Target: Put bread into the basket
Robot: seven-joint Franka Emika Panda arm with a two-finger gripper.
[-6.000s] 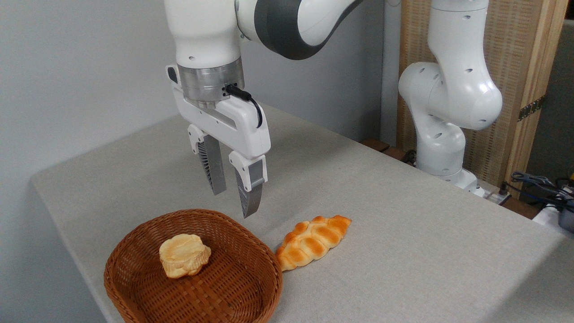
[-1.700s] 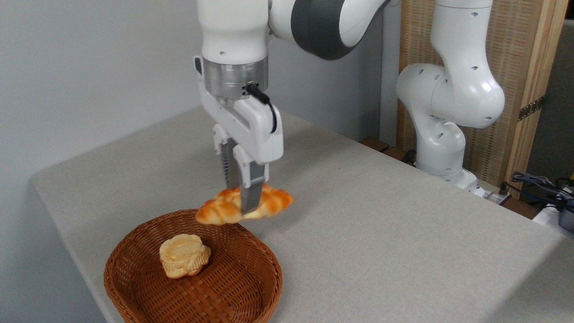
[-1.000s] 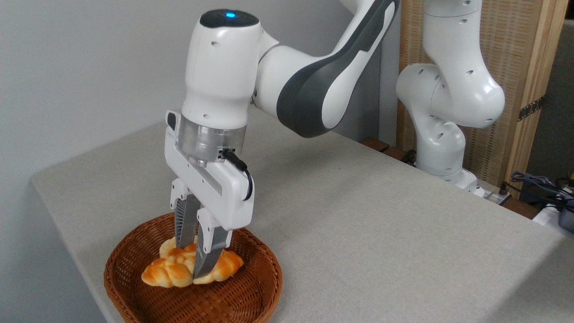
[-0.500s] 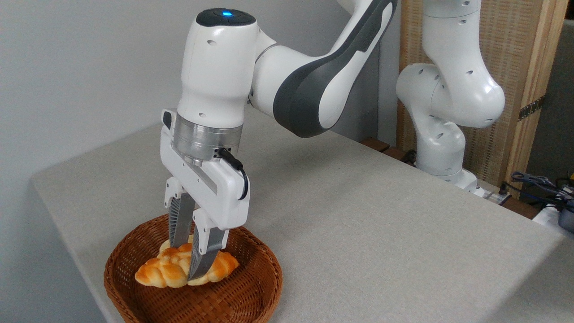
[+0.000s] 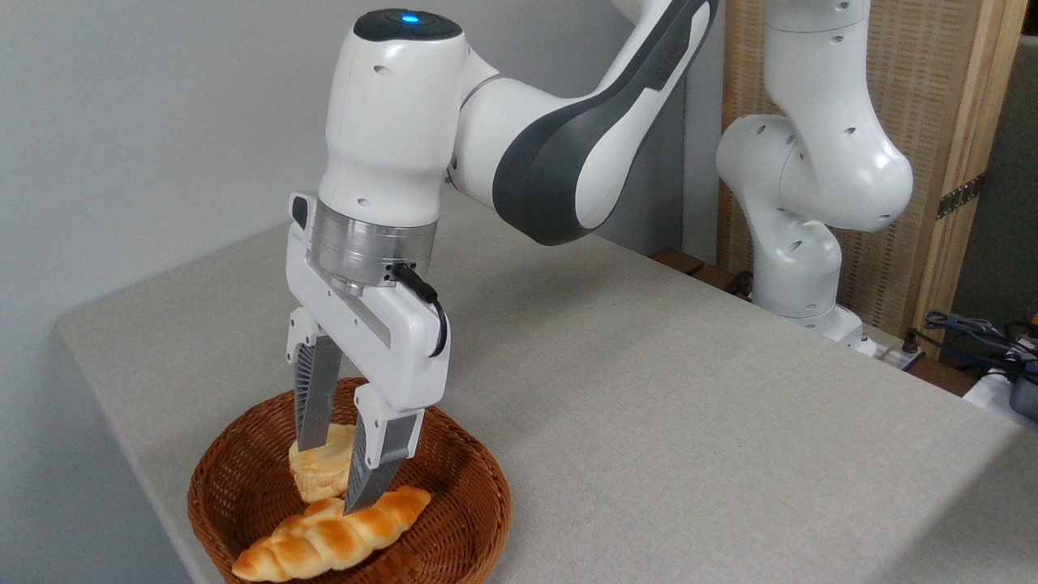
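Hand (image 5: 332, 478) with fingers spread, empty, bread (image 5: 328, 537) just below in basket (image 5: 478, 470)

Grey cloth-covered table (image 5: 649, 389), wicker basket (image 5: 478, 474) set near front-left corner, robot base (image 5: 819, 320) mounted at far edge.

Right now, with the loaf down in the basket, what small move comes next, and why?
Probably lift the pincer straight up. Its jaws stand apart, the bread lies released in the basket, and a vertical exit avoids nudging the small bun just behind.
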